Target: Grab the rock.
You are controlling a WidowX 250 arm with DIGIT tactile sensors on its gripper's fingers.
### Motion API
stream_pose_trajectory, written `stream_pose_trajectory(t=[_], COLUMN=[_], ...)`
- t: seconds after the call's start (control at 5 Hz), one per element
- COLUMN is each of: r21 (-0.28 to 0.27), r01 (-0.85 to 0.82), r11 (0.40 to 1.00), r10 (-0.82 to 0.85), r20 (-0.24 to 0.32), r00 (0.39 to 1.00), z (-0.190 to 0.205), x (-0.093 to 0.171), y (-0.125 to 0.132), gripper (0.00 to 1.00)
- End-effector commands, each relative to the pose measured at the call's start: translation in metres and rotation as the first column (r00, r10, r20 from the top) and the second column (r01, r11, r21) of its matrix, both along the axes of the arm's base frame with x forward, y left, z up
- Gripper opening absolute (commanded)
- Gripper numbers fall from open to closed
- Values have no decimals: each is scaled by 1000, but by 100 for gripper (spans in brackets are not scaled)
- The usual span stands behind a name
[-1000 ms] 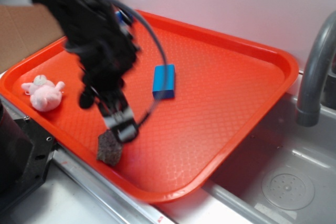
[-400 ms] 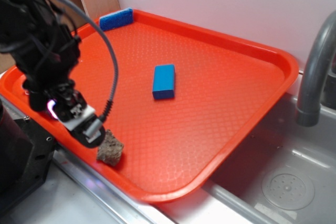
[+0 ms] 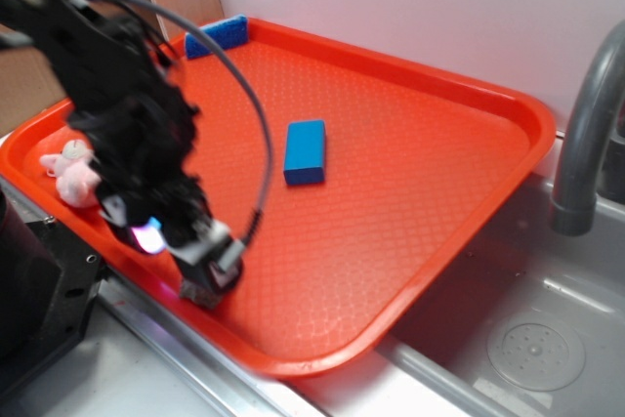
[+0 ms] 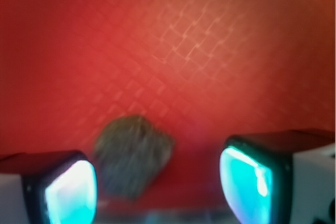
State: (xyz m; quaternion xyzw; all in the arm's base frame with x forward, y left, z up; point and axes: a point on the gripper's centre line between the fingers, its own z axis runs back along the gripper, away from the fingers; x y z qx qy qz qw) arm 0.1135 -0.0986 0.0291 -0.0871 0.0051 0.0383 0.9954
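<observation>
At the near-left edge of the orange tray (image 3: 439, 192), my gripper (image 4: 157, 182) hangs low with its jaws spread, the rock (image 4: 134, 156) lying on the tray floor between the pads but hard against the left pad (image 4: 71, 190). From outside, the wrist hides most of the stone. My worry: closing off-centre could nudge the jagged lump sideways or toward the rim, since one pad would reach it first. No brand, label or writing is legible anywhere.
</observation>
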Motion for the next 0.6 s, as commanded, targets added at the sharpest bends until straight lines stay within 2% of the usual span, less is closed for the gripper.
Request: stream_pose_trajectory(t=[0.0,0.2,0.4], r21=[60,61,49], r01=[24,80,140], r11=[998,995,989], r10=[-22,-77,-140], r20=[-30,-52,-15], r00=[999,996,990], z=[-21,-14,22], x=[8,7,6], y=[-37,-38,-25], gripper=[86,0,0])
